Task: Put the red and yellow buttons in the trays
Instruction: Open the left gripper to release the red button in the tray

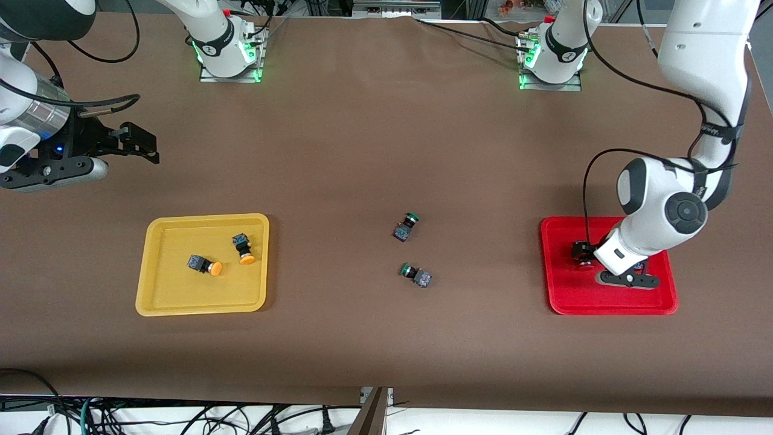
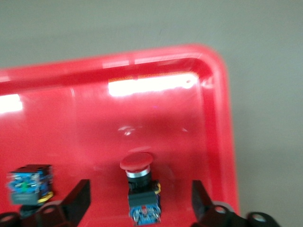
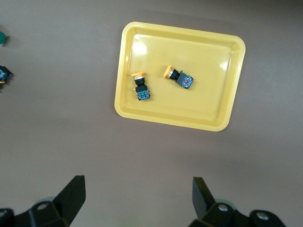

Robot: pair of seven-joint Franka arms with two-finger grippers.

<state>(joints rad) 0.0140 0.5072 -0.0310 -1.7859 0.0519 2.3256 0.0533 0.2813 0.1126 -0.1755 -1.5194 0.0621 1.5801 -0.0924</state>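
Front view: left gripper [image 1: 628, 279] low in the red tray [image 1: 610, 302]; right gripper [image 1: 130, 145] waits, open; two yellow buttons [image 1: 204, 264] in the yellow tray [image 1: 202, 305]. Left wrist view: fingers [image 2: 78, 198] spread, clear of a red button [image 2: 139, 187]; a second button [image 2: 29, 183] just beside it.

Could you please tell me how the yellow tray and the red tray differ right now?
The yellow tray lies toward the right arm's end of the table; the red tray lies toward the left arm's end. The yellow tray holds two yellow-capped buttons, the red tray red-capped ones. The left tool hangs open low over the red tray; the right tool waits open, away from the yellow tray. Both are shallow, rimmed rectangles.
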